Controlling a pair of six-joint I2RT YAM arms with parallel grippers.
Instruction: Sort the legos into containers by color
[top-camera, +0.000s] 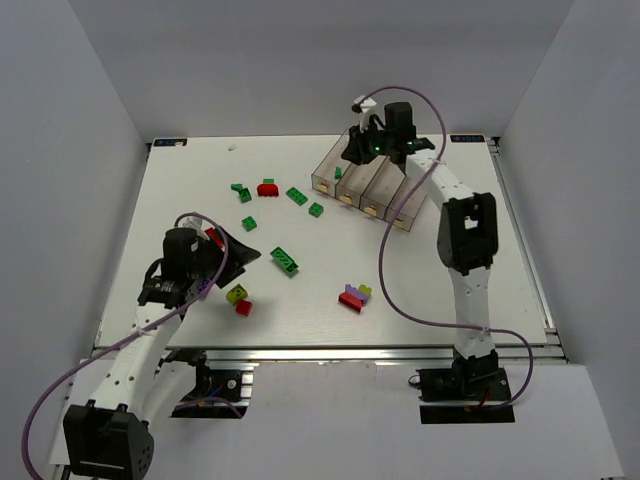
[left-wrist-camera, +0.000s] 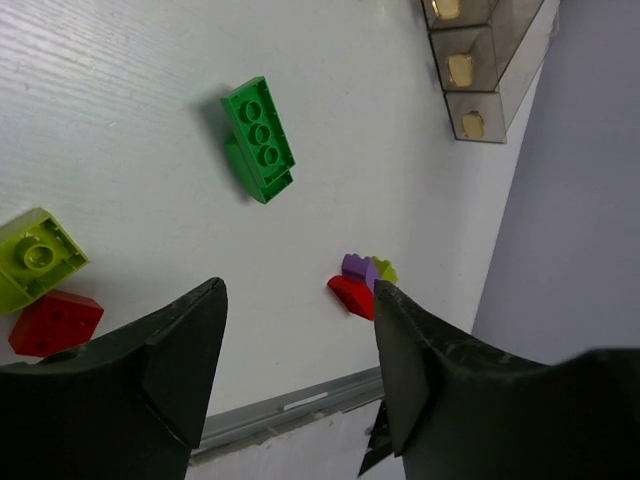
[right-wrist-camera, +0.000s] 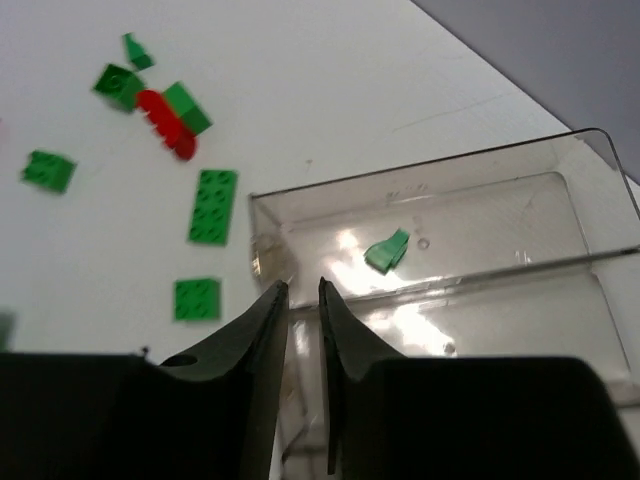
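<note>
Four clear containers (top-camera: 372, 188) stand in a row at the back right. My right gripper (top-camera: 372, 150) hovers over their far end, its jaws a narrow gap apart with nothing between them (right-wrist-camera: 302, 283). One small green lego (right-wrist-camera: 387, 250) lies inside the leftmost bin (right-wrist-camera: 480, 215). My left gripper (top-camera: 228, 254) is wide open and empty (left-wrist-camera: 298, 290) above the table's left side. Ahead of it lie a long green brick (left-wrist-camera: 258, 138), a yellow-green brick (left-wrist-camera: 35, 255), a red brick (left-wrist-camera: 55, 322) and a red, purple and yellow-green cluster (left-wrist-camera: 362, 280).
Several green bricks (top-camera: 297, 195) and a red one (top-camera: 267, 188) lie scattered left of the bins. A red piece (top-camera: 213, 237) lies beside my left wrist. The table's front rail (left-wrist-camera: 290, 405) runs nearer my arm bases than the left fingers are.
</note>
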